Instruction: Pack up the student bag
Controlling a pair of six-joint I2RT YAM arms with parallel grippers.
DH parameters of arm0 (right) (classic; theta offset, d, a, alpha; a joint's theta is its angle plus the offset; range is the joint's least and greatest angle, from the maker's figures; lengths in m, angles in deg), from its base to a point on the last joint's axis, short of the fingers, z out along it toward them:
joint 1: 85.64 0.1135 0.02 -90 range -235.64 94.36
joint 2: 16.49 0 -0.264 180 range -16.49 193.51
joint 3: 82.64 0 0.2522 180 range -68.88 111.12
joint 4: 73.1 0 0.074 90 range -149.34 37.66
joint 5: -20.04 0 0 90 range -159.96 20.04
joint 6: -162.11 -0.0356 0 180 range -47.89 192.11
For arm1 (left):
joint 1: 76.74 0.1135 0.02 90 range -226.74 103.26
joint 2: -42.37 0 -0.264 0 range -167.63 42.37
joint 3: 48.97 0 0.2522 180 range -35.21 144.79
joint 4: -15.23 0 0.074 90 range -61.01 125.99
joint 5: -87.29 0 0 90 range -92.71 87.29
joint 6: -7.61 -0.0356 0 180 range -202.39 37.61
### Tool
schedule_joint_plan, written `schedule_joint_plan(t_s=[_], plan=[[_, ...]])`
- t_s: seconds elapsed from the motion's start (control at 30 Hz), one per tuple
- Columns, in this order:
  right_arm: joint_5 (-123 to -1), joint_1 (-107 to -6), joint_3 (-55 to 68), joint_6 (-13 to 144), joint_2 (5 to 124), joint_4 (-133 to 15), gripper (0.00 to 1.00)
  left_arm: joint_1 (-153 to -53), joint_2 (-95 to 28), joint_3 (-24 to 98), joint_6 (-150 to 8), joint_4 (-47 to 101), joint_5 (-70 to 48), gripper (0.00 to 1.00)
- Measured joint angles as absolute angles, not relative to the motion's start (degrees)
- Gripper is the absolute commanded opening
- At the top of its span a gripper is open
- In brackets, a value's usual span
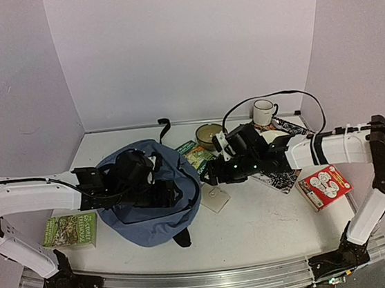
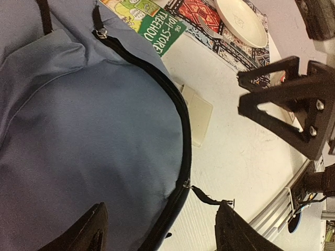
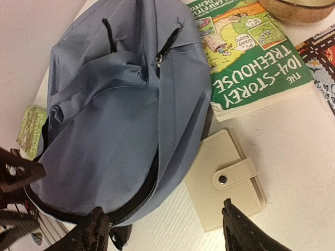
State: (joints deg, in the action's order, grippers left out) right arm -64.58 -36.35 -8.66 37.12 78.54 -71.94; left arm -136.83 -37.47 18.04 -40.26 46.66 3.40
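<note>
Right wrist view: the right pincer (image 3: 163, 212) stands released, its two dark prongs wide apart with nothing between them. Under one prong lies the student bag (image 3: 115, 115), soft slate-blue cloth with a black zip curving along its rim. Under the other is a cream wallet (image 3: 225, 180), flat and oblong with a snap tab, just beside the bag's edge. Beyond the wallet lies a glossy green Treehouse book (image 3: 251, 57), and past that a round brown bowl (image 3: 298, 10). The left pincer (image 2: 159, 219) is likewise released, hanging over the bag's cloth and zip. Everything rests on a white table (image 3: 293, 157), enclosed by plain pale walls (image 1: 188, 47).
</note>
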Motion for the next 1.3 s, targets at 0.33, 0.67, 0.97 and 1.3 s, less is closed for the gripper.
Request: schedule_joint_plan(t_s=[0.33, 0.67, 0.97, 1.3], plan=[[-58.16, -36.91, -5.73, 32.63, 90.11, -76.08, 0.71, -141.13, -42.89, 21.08, -39.2, 46.66, 3.42, 0.73], [-52.52, -36.85, -5.37, 29.51, 93.57, -80.97, 0.52, -141.84, -45.83, 23.74, -38.34, 46.49, 3.78, 0.71], [-50.84, -36.79, -5.09, 28.63, 93.85, -82.26, 0.41, -141.84, -51.27, 25.74, -36.73, 46.59, 5.04, 0.45], [-50.91, -36.71, -5.04, 28.8, 93.9, -82.96, 0.12, -141.84, -51.31, 26.18, -35.99, 46.44, 4.95, 0.0]])
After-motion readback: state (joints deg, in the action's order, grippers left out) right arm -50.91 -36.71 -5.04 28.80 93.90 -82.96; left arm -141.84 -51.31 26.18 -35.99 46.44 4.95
